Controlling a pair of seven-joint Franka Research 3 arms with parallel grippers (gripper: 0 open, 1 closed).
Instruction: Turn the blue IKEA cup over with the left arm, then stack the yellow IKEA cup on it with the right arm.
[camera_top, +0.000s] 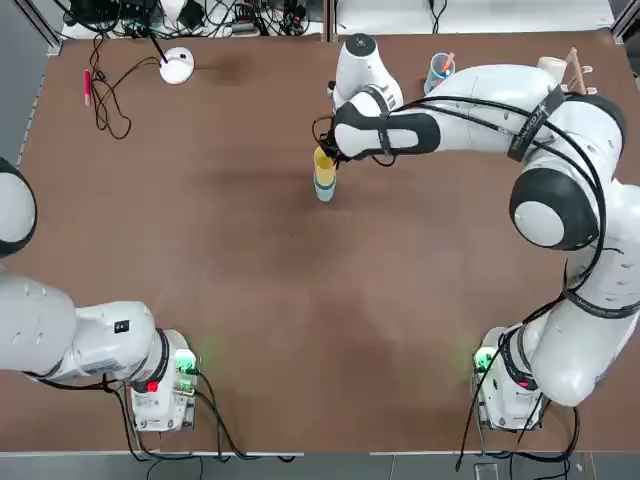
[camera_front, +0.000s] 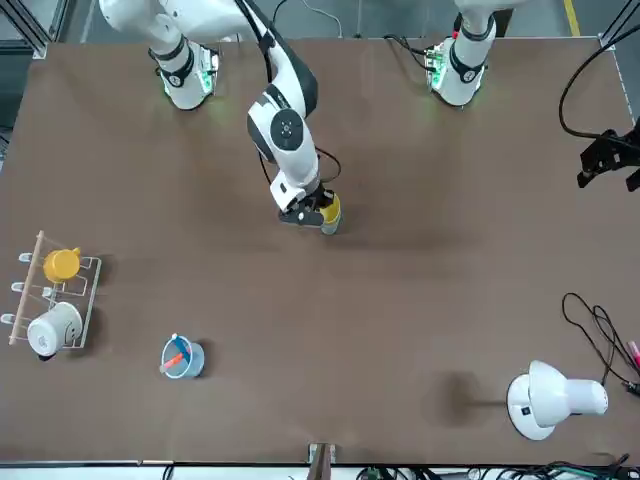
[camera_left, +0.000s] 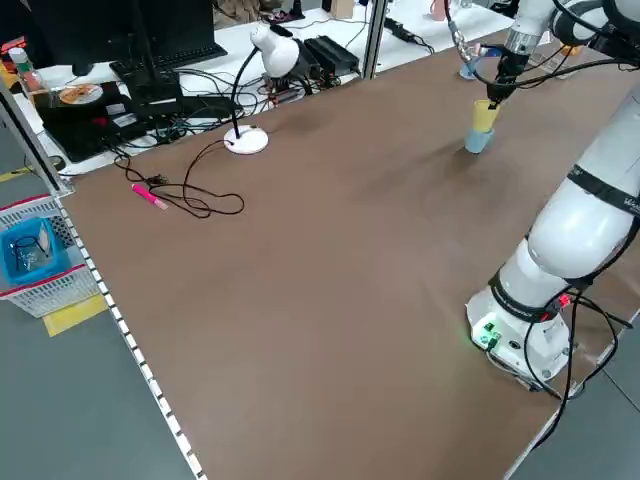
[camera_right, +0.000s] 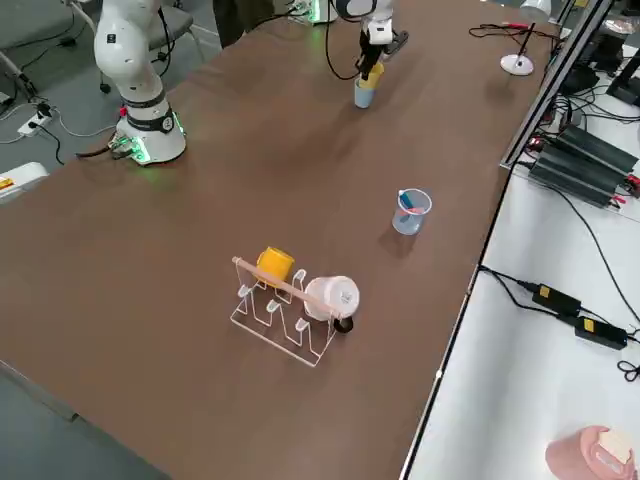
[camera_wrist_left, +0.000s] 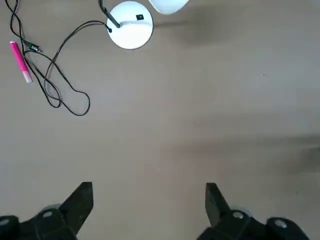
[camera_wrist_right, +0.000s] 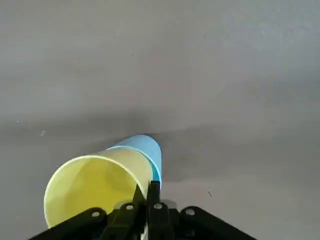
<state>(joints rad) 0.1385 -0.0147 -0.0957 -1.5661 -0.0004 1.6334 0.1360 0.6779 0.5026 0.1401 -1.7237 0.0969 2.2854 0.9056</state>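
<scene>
The right arm reaches across to the far side, its gripper pointing down with 2 fingers closed. The left gripper is open, and its arm waits at near left.

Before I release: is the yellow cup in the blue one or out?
In: the yellow cup's base sits inside the blue cup's rim.

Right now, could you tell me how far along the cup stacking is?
The blue cup stands mouth up, so its turning looks done. The yellow cup sits in its mouth, its wall pinched by the right tool. Letting go and backing away seem left.
</scene>
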